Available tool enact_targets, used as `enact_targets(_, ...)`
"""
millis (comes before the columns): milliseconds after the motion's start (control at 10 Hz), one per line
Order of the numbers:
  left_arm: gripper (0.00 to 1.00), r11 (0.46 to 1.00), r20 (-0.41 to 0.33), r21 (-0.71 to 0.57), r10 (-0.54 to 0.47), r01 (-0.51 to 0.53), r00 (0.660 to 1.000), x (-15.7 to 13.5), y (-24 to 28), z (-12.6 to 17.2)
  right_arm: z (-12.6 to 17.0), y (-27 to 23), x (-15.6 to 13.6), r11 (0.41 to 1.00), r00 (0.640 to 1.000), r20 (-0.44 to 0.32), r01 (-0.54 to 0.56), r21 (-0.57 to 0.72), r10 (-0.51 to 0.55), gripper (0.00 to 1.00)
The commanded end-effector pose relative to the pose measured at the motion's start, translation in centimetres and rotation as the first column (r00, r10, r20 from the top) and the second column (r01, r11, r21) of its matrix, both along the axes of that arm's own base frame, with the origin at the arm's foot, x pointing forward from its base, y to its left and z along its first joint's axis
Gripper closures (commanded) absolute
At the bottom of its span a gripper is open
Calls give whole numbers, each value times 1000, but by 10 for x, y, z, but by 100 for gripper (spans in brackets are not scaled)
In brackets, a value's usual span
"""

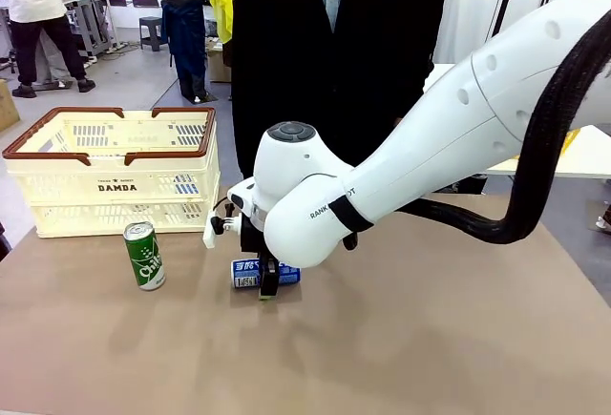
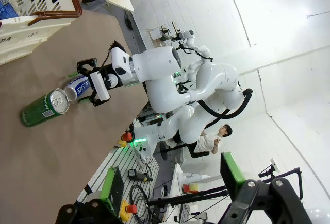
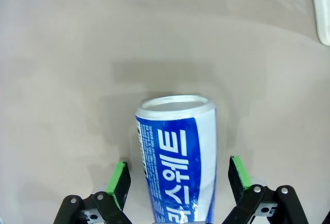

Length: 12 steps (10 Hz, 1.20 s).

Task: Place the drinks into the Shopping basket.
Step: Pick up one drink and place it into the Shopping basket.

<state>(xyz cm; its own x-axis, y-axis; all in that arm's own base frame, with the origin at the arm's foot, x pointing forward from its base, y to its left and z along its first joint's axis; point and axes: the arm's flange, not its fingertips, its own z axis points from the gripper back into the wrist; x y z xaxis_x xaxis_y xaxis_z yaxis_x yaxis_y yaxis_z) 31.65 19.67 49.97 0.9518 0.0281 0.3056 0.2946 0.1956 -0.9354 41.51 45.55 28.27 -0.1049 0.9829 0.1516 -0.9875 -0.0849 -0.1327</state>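
I see the right gripper wide open straddling the blue can lying on the surface, holding nothing; green can stands upright near the Shopping basket, left gripper open, empty

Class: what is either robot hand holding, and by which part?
Nothing is held. The right hand stands open astride the lying blue can, gaps on both sides; the left hand is open and empty.

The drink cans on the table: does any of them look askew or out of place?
The slim blue metal can lies on its side between the right arm's open fingers; the green can stands upright.
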Motion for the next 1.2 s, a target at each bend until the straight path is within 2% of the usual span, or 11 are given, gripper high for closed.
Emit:
enact_targets(0, 0, 1000, 5, -10, -5, 5, 1000, -2, 0, 3, 45, -19, -4, 1000, 1000, 22, -12, -2, 12, 0)
enact_targets(200, 0, 1000, 5, -10, -5, 5, 1000, -2, 0, 3, 131, -58, -9, 1000, 998, -52, -31, 6, 31, 0)
enact_targets(300, 0, 1000, 5, -10, -5, 5, 1000, -2, 0, 3, 171, -85, -13, 999, 999, -50, -9, 41, 11, 0)
enact_targets(400, 0, 1000, 5, -10, -5, 5, 1000, -2, 0, 3, 203, -118, -18, 997, 998, -27, 57, 53, -55, 0)
enact_targets(500, 0, 1000, 5, -10, -5, 5, 1000, -2, 0, 3, 227, -155, -21, 986, 985, -115, 138, 93, -127, 0)
enact_targets(600, 0, 1000, 5, -10, -5, 5, 1000, -2, 0, 3, 249, -204, -28, 935, 907, -327, 326, 143, -266, 0)
enact_targets(700, 0, 1000, 5, -10, -5, 5, 1000, -2, 0, 3, 266, -256, -39, 846, 807, -474, 491, 208, -352, 0)
enact_targets(800, 0, 1000, 5, -10, -5, 5, 1000, -2, 0, 3, 282, -316, -53, 717, 694, -591, 647, 260, -411, 0)
enact_targets(900, 0, 1000, 5, -10, -5, 5, 1000, -2, 0, 3, 292, -381, -69, 592, 609, -693, 740, 321, -386, 0)
enact_targets(1000, 0, 1000, 5, -10, -5, 5, 1000, -2, 0, 3, 292, -451, -88, 439, 522, -796, 819, 369, -306, 0)
enact_targets(1100, 0, 1000, 5, -10, -5, 5, 1000, -2, 0, 3, 283, -503, -104, 291, 417, -867, 895, 339, -273, 0)
